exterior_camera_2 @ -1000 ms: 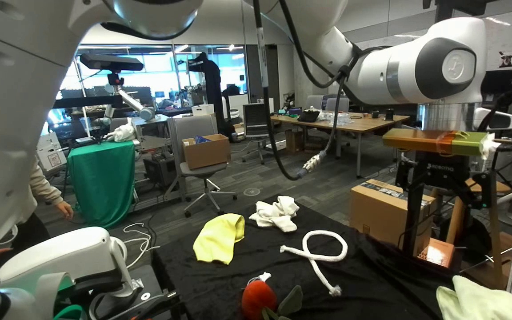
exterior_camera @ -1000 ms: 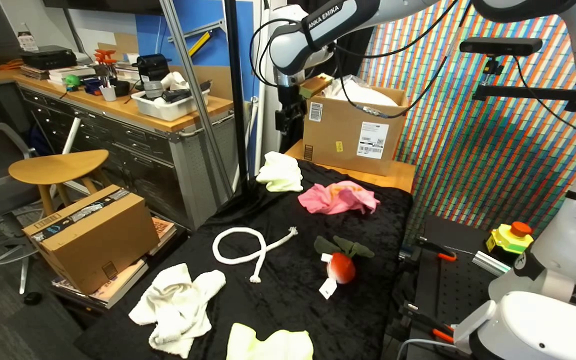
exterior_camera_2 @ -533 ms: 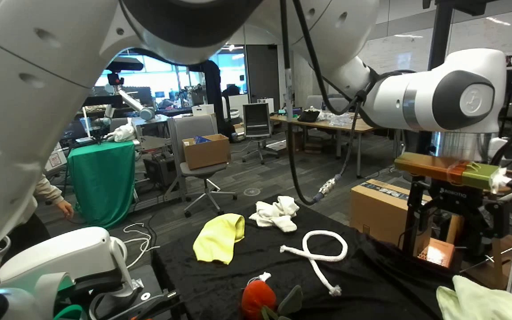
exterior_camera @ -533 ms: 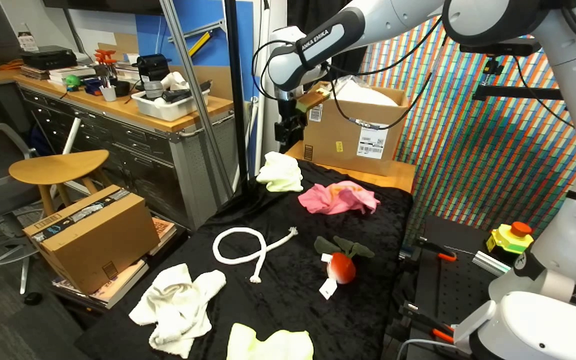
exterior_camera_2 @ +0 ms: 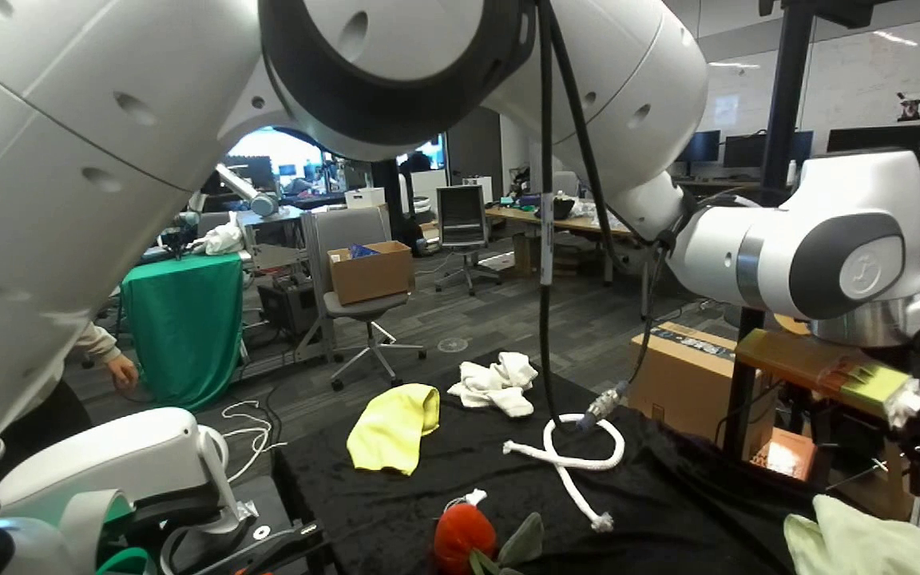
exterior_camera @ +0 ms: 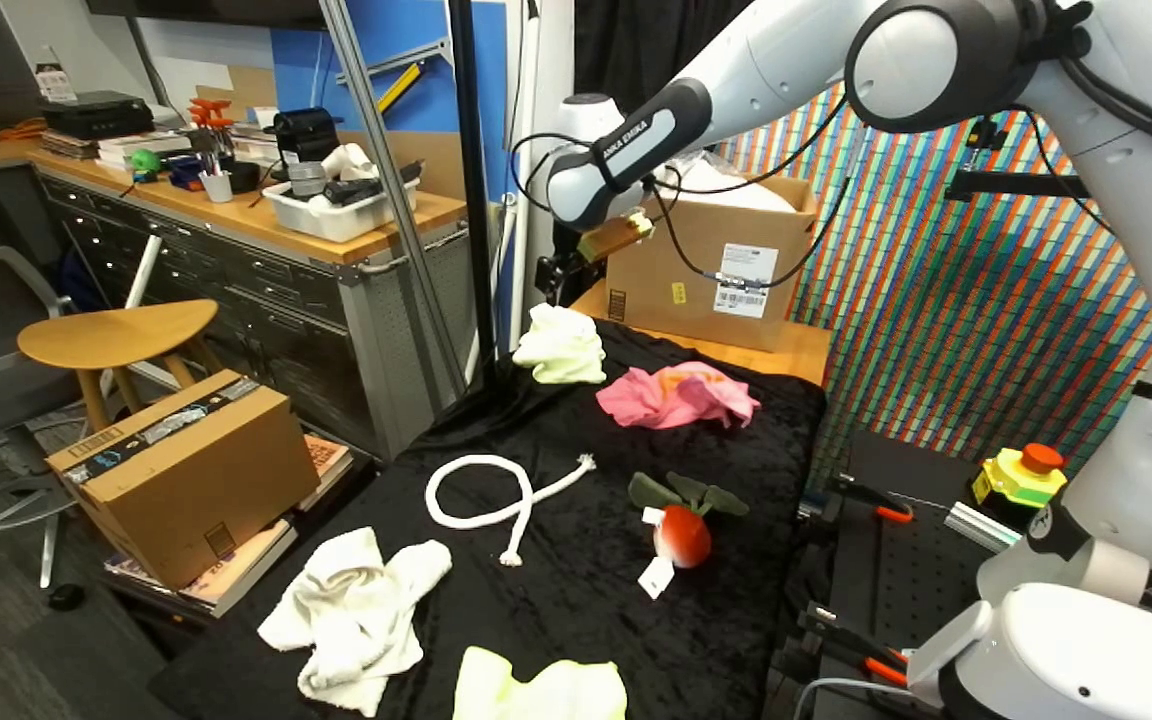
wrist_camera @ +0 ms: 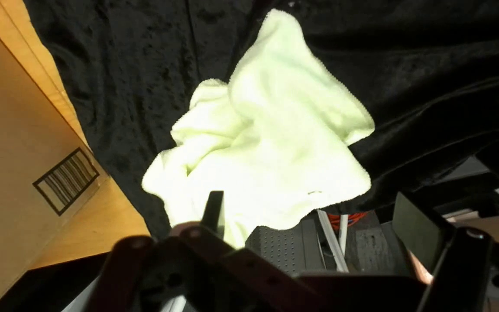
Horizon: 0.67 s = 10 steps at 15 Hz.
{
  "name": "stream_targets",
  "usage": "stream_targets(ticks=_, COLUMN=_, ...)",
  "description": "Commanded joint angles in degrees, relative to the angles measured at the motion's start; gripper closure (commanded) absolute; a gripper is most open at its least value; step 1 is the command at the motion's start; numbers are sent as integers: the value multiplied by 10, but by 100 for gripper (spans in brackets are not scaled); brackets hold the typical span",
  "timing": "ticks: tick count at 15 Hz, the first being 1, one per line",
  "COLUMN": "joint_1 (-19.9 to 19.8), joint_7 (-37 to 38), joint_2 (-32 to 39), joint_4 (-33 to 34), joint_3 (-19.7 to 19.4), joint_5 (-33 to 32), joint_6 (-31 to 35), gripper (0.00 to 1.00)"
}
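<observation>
The gripper (wrist_camera: 312,215) hovers low in the wrist view, jaws wide apart, and there, mid-frame nearby, lies the crumpled pale cloth (wrist_camera: 275,130) on black fabric (wrist_camera: 119,78)!

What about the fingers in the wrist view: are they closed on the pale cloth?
No: the fingers stand apart, and the pale cloth lies on black fabric.
</observation>
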Motion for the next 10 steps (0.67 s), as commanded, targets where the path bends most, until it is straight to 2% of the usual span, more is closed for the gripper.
stream_targets(ticks=1, joint_1=28, joint_7=61, joint_2=25, joint_4=-17, joint_3=-36, joint_5=-9, joint_6=93, gripper=0)
stream_targets(ticks=5, joint_1=45, joint_7=93, joint_2=54, joint_4=-34, joint_3=-53, joint_5=-5, joint_6=154, gripper=0)
stream_targets(ticks=10, joint_1=64, joint_7=122, joint_2=95, joint_4=-21, joint_3=-70, joint_5=-1, joint_6=162, gripper=0)
